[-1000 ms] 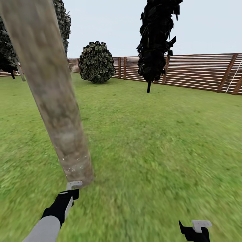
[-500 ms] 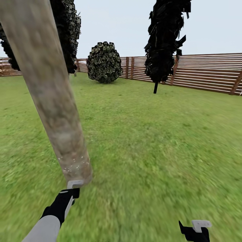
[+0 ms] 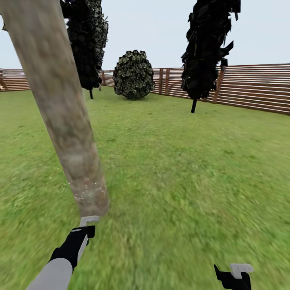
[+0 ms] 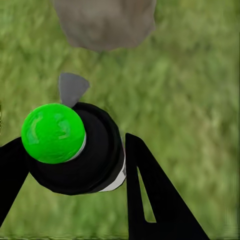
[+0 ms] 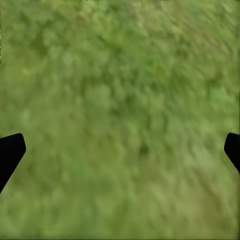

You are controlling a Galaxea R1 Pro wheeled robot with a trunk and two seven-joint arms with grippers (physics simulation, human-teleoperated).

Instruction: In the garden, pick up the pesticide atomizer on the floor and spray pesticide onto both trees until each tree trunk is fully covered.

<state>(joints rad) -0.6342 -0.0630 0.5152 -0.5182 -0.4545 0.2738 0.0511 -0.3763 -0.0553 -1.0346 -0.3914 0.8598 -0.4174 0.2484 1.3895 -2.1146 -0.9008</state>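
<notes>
Our left gripper (image 4: 75,165) is closed around the slim black atomizer with a green top (image 4: 75,150), near the thick grey-brown tree trunk (image 3: 66,121). Our right gripper (image 5: 120,150) hangs wide open over the green grass lawn (image 3: 193,169), holding nothing.

Left arm: reaches forward from the lower left of the head view, grey forearm leading into a black wrist section.
Left hand (image 3: 89,220): pale bracket at its tip, held low and pointed ahead; in the left wrist view its two black fingers (image 4: 155,200) stand either side of the pesticide atomizer (image 4: 75,147), clamped on the black body.
Left hand grip: closed around the bottle, whose top shows green in the left wrist view.
Right arm: low at the lower right edge of the head view, mostly cut off.
Right hand (image 3: 235,276): black with a pale bracket; in the right wrist view its fingertips (image 5: 9,152) sit far apart at the frame edges, spread wide with nothing between them.
</notes>
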